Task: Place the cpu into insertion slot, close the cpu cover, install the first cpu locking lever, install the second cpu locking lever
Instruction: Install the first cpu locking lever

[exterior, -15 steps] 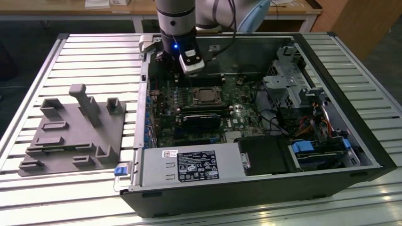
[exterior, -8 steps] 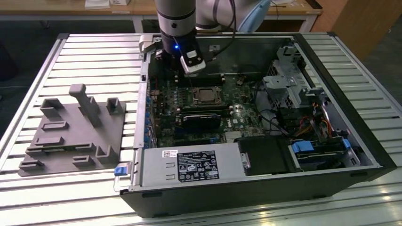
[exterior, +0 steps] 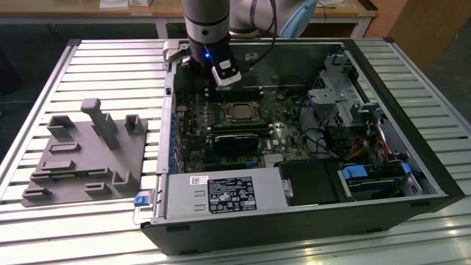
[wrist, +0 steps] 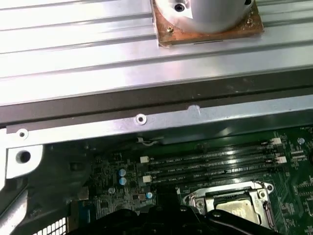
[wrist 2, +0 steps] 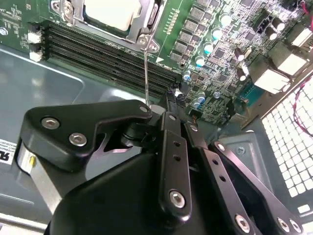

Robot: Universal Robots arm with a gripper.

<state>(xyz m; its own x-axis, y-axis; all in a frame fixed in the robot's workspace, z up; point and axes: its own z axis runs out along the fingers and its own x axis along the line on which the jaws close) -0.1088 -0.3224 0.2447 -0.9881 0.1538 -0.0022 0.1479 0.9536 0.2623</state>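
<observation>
Nearest in the second wrist view is my gripper [wrist 2: 159, 117]; it is shut. A thin lever [wrist 2: 145, 73] reaches from it to the slot [wrist 2: 149, 45] beyond, where the cpu [wrist 2: 108, 11] lies under its cover [wrist 2: 73, 11] (just above centre in the exterior view).
</observation>
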